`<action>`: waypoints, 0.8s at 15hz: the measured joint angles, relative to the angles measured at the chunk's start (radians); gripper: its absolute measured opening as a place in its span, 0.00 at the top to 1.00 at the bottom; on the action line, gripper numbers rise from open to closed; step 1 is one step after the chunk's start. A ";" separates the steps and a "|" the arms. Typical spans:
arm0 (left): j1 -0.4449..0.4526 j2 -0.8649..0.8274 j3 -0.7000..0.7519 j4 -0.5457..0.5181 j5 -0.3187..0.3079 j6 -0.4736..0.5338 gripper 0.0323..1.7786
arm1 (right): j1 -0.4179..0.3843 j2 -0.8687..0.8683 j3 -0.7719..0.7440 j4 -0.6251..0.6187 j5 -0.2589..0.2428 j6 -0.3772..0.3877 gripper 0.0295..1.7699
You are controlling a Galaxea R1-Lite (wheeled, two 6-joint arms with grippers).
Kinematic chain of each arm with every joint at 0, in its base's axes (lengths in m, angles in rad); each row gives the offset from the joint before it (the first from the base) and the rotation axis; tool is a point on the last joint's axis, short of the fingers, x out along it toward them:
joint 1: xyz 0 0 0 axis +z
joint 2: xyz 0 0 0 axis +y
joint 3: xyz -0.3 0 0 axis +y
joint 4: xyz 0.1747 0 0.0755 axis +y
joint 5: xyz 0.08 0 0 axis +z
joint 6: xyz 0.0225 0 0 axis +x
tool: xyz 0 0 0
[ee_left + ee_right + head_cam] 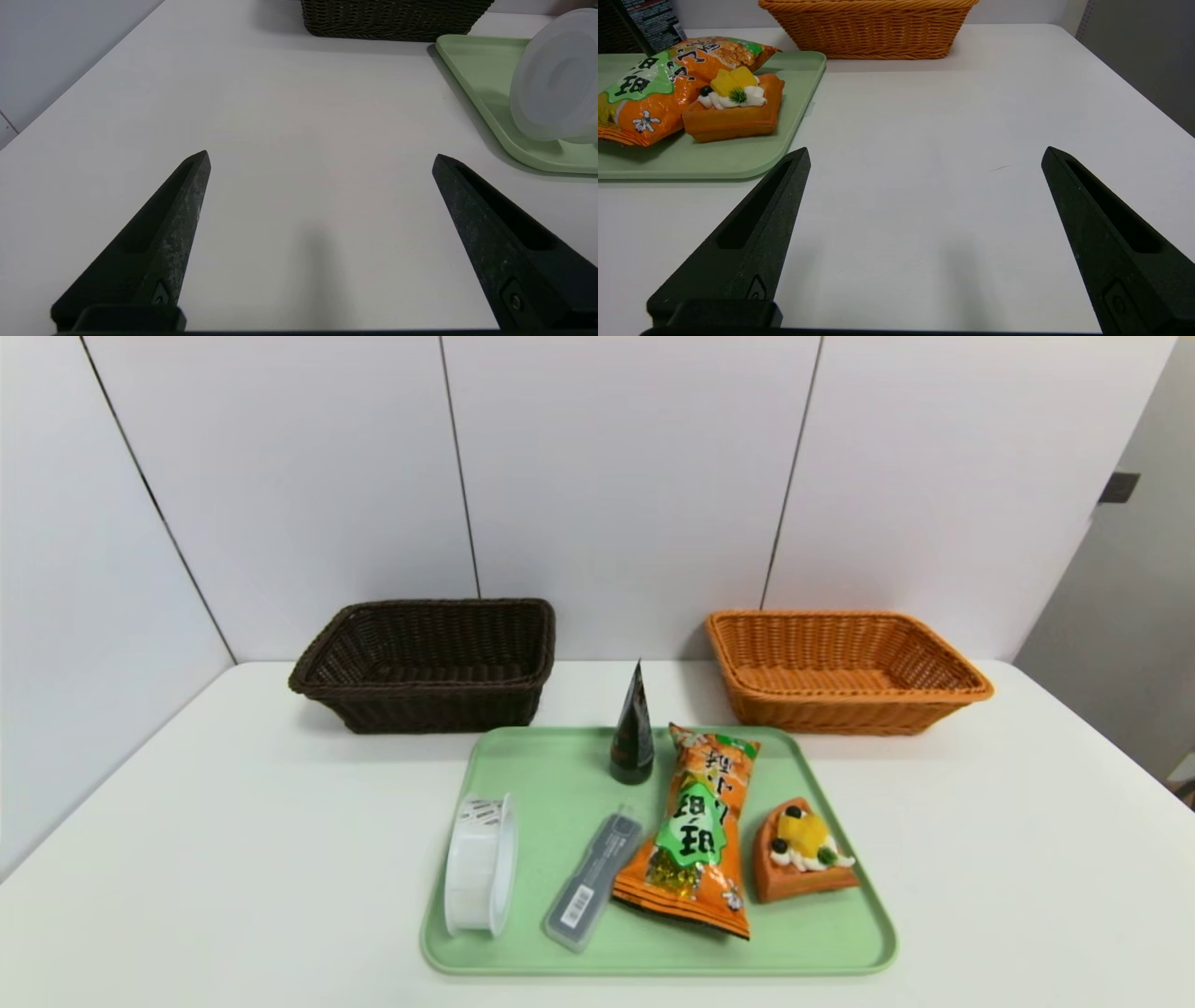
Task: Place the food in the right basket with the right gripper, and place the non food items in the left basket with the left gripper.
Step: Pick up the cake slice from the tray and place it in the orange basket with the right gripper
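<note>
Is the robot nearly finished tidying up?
Nope, nothing's sorted yet! The snack bag, cake, white roll, black tube and grey case all sit on the green tray. The left pincer and right pincer are open and empty over the table. All five things need basketing.

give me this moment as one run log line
left gripper: open, empty | right gripper: open, empty | tray: all five items | dark brown basket, orange-tan basket: empty | sorting: not started
</note>
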State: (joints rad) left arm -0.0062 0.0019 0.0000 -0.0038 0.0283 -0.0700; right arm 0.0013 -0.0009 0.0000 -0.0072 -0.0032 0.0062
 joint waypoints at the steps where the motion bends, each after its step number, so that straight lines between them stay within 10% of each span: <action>1: 0.000 0.000 0.000 0.000 0.000 0.000 0.05 | 0.000 0.000 0.000 0.000 0.000 0.000 0.03; 12: 0.000 0.000 0.000 -0.003 0.000 -0.012 0.05 | 0.000 0.000 0.000 -0.002 0.000 -0.001 0.03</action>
State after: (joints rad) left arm -0.0062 0.0019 0.0000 -0.0066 0.0287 -0.0821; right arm 0.0013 -0.0009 0.0000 -0.0089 -0.0036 0.0047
